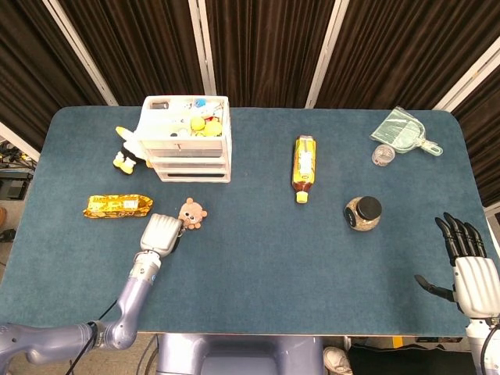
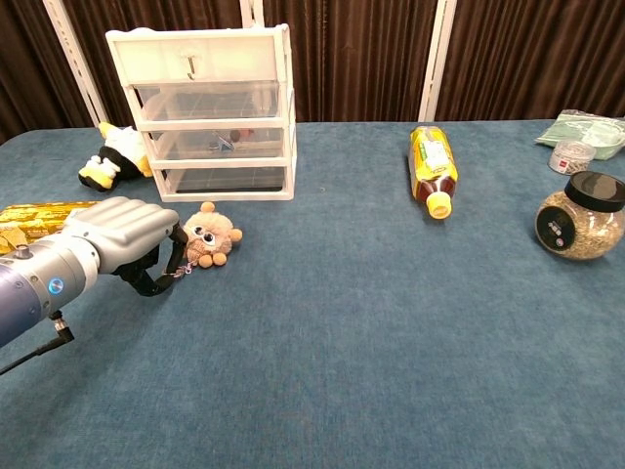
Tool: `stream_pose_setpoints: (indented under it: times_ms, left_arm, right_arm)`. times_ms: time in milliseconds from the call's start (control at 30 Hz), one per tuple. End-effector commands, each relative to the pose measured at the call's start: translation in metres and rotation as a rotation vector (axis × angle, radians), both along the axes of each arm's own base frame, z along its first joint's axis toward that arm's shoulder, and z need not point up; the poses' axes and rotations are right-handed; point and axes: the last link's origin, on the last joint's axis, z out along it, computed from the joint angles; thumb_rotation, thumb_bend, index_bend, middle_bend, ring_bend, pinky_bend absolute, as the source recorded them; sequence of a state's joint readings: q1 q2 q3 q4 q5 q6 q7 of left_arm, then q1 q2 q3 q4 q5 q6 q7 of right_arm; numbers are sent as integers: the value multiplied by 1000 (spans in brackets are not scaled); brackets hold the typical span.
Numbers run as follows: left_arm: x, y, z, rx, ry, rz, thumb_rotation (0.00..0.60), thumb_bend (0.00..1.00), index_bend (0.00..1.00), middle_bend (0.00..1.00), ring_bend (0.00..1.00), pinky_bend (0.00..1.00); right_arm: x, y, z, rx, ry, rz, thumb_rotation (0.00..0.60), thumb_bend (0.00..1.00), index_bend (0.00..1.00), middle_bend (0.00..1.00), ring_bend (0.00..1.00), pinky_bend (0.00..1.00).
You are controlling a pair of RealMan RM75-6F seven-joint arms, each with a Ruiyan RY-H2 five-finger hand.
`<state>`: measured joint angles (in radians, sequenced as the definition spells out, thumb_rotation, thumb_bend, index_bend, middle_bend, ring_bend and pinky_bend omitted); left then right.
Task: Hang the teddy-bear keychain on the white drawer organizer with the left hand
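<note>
The teddy-bear keychain (image 1: 191,212) (image 2: 209,235) lies on the blue table in front of the white drawer organizer (image 1: 189,139) (image 2: 210,112). My left hand (image 1: 160,233) (image 2: 119,234) is just left of the bear, fingers curled down, pinching the keychain's dark strap (image 2: 178,262), which runs from my fingers to the bear. The bear itself still rests on the table. A small hook (image 2: 192,66) shows on the organizer's top drawer front. My right hand (image 1: 467,268) hovers off the table's right front corner, fingers spread and holding nothing.
A penguin plush (image 2: 112,156) lies left of the organizer and a yellow snack pack (image 1: 118,205) left of my left hand. A yellow bottle (image 1: 304,167), a black-lidded jar (image 1: 363,212), a green dustpan (image 1: 402,131) and a small cup (image 1: 383,155) sit to the right.
</note>
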<state>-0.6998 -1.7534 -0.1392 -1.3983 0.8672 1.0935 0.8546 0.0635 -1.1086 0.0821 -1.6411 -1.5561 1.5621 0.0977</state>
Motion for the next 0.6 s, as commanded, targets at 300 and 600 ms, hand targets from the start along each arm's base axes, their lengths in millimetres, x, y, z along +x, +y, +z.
stream_pose_setpoints:
  times_ms: [300,600]
  left_arm:
    - [32,8,32,47,-17,-145,600,454,572,1000,931,799]
    - [57,17,67,96,29,-298,600,454,577,1000,930,799]
  right_arm:
    - [0,0,-1,1,2,0,600,11,0,0,0,0]
    - [0,1,-1,-2,3,1,600,12,0,0,0,0]
